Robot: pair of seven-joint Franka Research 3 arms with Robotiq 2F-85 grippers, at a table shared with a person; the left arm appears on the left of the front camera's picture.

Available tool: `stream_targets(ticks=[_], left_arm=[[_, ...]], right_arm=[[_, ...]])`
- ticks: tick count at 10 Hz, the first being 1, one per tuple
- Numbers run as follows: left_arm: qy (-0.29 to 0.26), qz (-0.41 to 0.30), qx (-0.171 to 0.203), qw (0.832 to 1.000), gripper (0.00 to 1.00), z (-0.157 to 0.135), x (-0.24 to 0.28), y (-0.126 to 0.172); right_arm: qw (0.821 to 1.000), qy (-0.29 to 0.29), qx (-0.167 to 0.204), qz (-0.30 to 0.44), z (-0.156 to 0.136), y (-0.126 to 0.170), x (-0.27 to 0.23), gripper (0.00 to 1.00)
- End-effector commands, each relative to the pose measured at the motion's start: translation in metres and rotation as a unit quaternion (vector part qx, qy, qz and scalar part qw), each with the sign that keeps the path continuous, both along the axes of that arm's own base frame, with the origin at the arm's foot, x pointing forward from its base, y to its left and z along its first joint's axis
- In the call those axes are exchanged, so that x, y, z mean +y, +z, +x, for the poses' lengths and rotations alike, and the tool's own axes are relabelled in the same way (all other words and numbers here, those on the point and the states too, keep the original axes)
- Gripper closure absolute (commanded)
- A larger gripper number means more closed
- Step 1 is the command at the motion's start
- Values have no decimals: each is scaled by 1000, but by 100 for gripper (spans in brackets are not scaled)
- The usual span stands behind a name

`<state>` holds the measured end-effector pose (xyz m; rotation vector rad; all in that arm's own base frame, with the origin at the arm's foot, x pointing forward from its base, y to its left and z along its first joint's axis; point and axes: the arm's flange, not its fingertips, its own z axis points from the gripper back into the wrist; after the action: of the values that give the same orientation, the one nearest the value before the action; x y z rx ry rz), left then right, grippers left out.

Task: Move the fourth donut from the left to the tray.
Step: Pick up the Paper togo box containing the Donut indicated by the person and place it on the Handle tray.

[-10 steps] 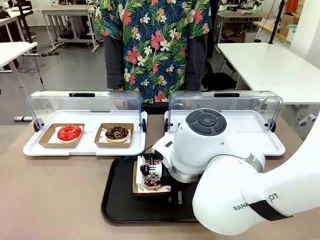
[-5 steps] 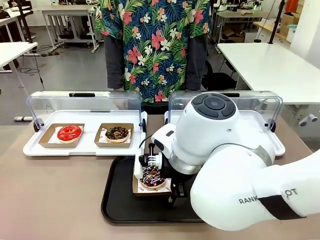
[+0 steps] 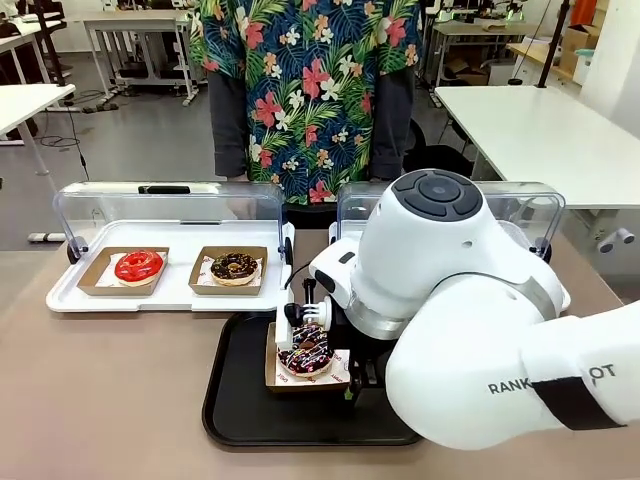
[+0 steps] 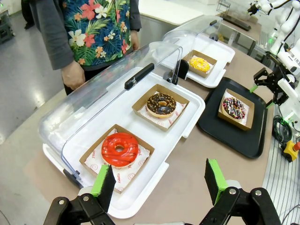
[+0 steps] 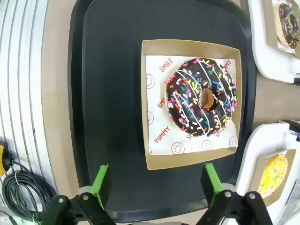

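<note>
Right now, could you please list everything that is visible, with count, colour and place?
sprinkle donut: 1, dark chocolate, in a brown holder on the black tray
black tray: 1, on the table, near side
red donut: 1, in a holder, left white tray
nut donut: 1, chocolate, same white tray
yellow donut: 1, right white tray
white trays: 2, clear lids raised, far side
table: 1, tan
person: 1, floral shirt, far side
right gripper: jaws open, above the black tray
left gripper: jaws open, near the left white tray
</note>
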<state>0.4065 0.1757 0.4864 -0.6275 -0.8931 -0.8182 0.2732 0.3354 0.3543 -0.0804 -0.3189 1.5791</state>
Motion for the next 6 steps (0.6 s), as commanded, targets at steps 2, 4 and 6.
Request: stream_targets(ticks=[2, 4, 6], left_arm=[[1, -11, -7, 1000, 0, 0, -2, 2], [1, -11, -7, 1000, 0, 0, -2, 2], [1, -11, -7, 1000, 0, 0, -2, 2]], right_arm=[[1000, -4, -4, 4, -1, -2, 3, 0], [1000, -4, -4, 4, -1, -2, 3, 0], [1000, -4, -4, 4, -1, -2, 3, 0]])
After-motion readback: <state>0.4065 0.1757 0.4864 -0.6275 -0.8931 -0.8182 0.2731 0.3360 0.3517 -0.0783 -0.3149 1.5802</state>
